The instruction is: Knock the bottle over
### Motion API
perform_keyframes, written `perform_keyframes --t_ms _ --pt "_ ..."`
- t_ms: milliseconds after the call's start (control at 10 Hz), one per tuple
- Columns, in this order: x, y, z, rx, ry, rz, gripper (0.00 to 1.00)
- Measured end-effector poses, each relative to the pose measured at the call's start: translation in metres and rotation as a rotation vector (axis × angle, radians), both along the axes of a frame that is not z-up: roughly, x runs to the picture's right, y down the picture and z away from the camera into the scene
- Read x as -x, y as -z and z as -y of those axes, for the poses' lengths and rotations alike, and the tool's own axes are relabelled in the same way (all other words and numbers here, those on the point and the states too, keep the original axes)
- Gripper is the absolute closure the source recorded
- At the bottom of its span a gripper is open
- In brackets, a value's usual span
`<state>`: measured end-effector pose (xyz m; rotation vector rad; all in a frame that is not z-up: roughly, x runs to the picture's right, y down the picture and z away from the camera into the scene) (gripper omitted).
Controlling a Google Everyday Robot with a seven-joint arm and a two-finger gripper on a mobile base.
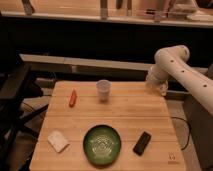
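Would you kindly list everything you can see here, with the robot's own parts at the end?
table: one, light wood, centre of view
cup: one, translucent white, upright, rear middle of table
small stick-like object: one, red-orange, rear left
pad: one, white, front left
bowl: one, green, front centre
flat object: one, black, front right
bottle: none visible
arm: one, white, right rear
gripper: one, at the table's right rear corner
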<state>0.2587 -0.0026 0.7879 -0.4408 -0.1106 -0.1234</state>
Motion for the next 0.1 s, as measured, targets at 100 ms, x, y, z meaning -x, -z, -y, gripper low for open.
perform_keyframes --t_ms 100 --pt "-0.0011 0.0017 0.0001 0.003 0.009 0.012 1.00"
